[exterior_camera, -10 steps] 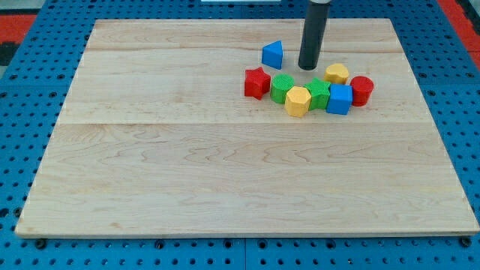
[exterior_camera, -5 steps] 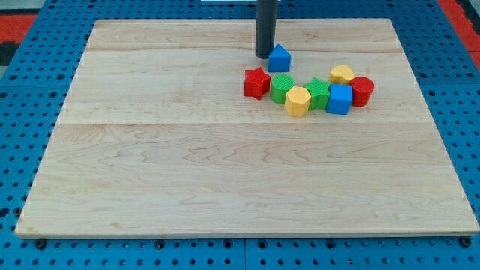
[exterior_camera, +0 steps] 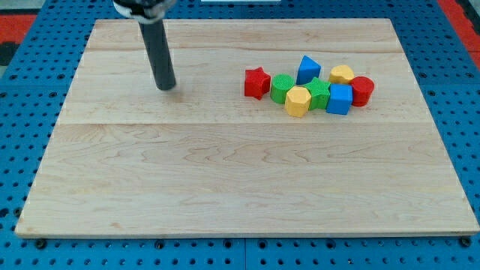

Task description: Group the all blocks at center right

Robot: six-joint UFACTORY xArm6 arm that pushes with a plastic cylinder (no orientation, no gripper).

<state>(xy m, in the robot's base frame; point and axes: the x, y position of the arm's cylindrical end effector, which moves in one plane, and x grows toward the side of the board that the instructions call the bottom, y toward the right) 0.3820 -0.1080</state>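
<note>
My tip (exterior_camera: 166, 86) rests on the wooden board (exterior_camera: 225, 180) at the upper left of middle, far to the left of all the blocks. The blocks sit in a tight cluster at the upper right: a red star block (exterior_camera: 257, 82) at its left end, a green round block (exterior_camera: 283, 88), a yellow hexagonal block (exterior_camera: 298, 100), a second green block (exterior_camera: 319, 94), a blue triangular block (exterior_camera: 307, 70) at the top, a blue cube (exterior_camera: 340, 98), a yellow block (exterior_camera: 341, 74) and a red cylinder (exterior_camera: 361, 90) at the right end.
The board lies on a blue pegboard table (exterior_camera: 30, 82). A red area (exterior_camera: 461, 15) shows at the view's top right corner.
The rod has swept from beside the blue triangular block far to the left. The blue triangular block has moved right and down and now sits against the cluster's top.
</note>
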